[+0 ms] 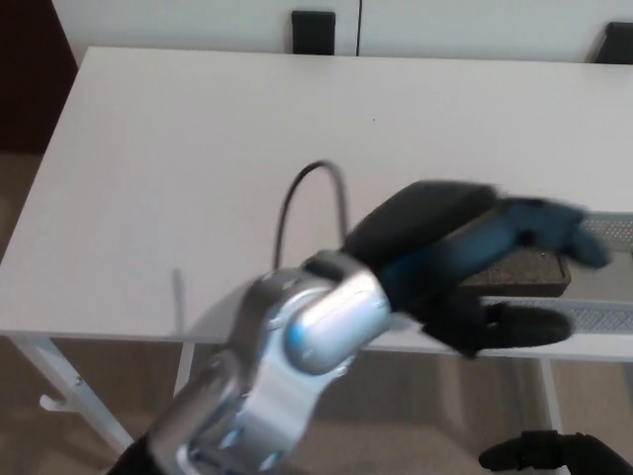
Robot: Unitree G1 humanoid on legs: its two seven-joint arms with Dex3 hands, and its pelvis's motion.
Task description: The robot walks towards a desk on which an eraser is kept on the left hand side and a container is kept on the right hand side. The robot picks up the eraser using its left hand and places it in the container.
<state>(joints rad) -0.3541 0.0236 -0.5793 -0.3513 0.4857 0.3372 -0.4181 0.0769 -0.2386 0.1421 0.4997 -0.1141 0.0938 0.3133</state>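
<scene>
Eraser (516,271), one dark flat block, lies inside the one mesh container (593,319) at the surface's (178,178) right front edge, partly hidden by the left hand (465,262). That hand hovers over the container's left end, blurred, its fingers (554,226) spread and grasping nothing, thumb low by the container's front wall. A silver forearm (287,366) rises from the lower left across the surface's front edge. Left of the container the white surface lies wide and open. A second dark shape at the bottom right corner is too cropped to identify.
</scene>
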